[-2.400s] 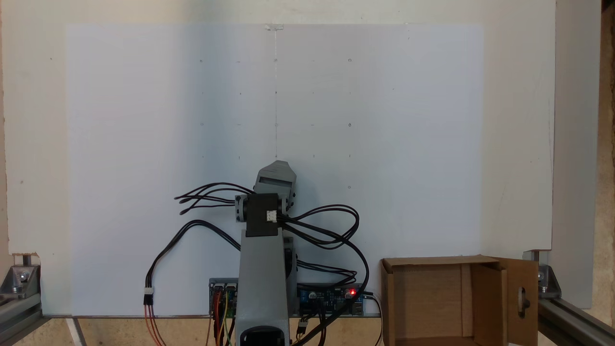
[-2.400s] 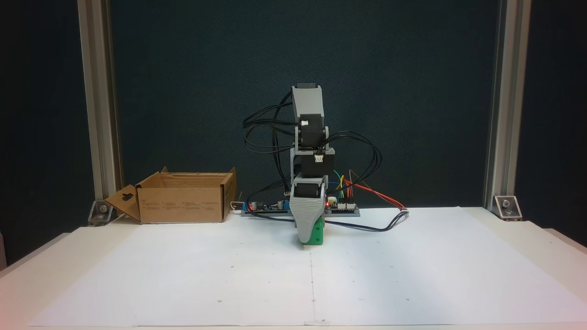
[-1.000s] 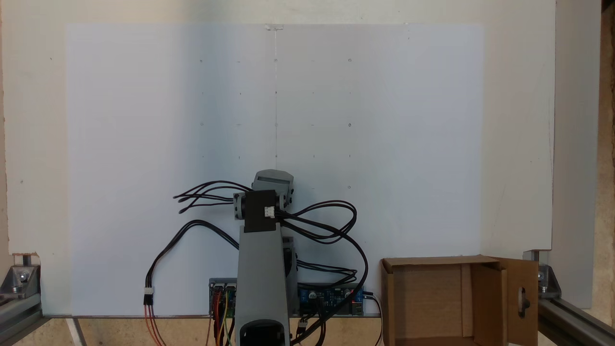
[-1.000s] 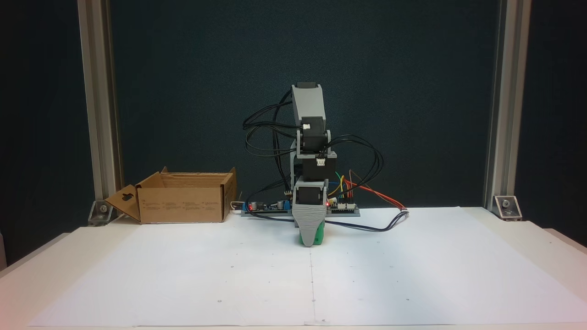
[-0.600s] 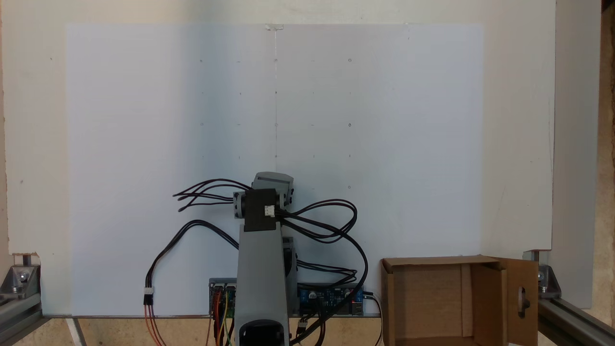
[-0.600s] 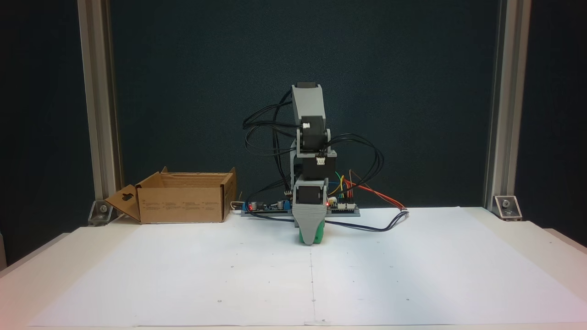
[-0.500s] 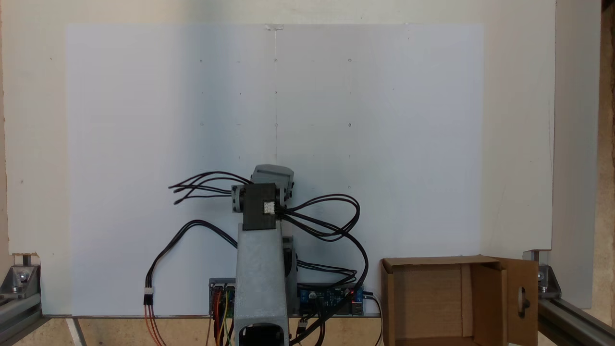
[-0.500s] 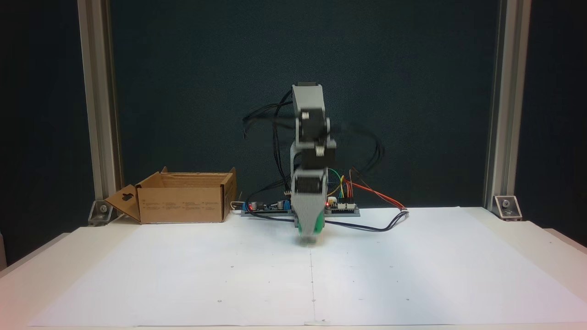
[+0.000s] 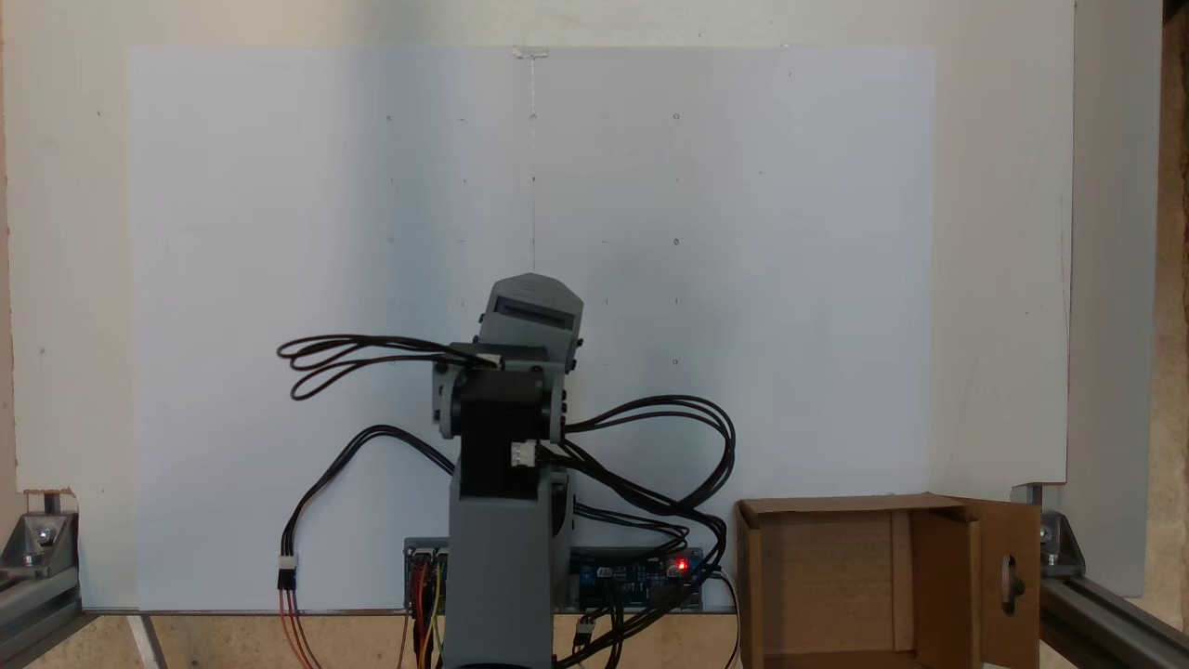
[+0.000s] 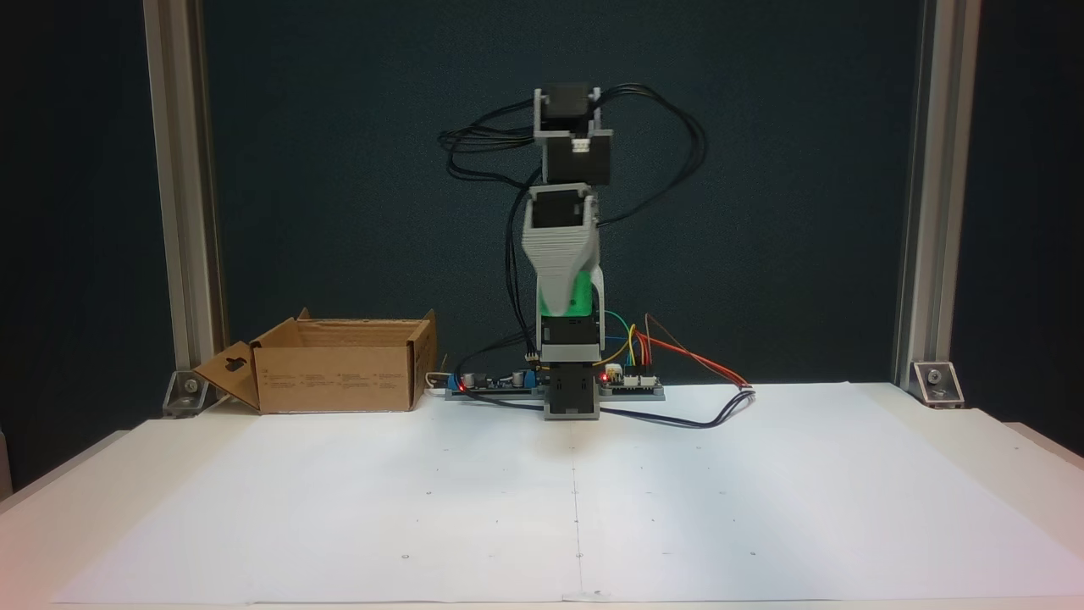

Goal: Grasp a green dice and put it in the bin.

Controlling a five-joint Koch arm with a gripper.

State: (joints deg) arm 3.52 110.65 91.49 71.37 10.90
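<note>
The green dice [image 10: 581, 296] hangs well above the white sheet, in front of the arm's base. My gripper [image 10: 569, 307] points down and is shut on it, with the broad grey jaw covering the dice's left part. In the fixed view from above, the grey gripper housing [image 9: 531, 314] covers the dice. The bin [image 10: 339, 377], an open brown cardboard box with a slotted side flap, stands on the table at the left of the arm's base. In the fixed view from above, the bin [image 9: 841, 505] is at the lower right and looks empty.
Circuit boards [image 10: 631, 383] with coloured wires lie by the arm's base, and black cables [image 10: 677, 415] loop onto the sheet. Aluminium posts [image 10: 174, 195] stand at both back corners. The white paper sheet [image 10: 576, 508] covers the table in front of the arm.
The gripper stood at table level around the green dice, shut on it, and has risen high above the sheet with the dice in it. The bin has not moved.
</note>
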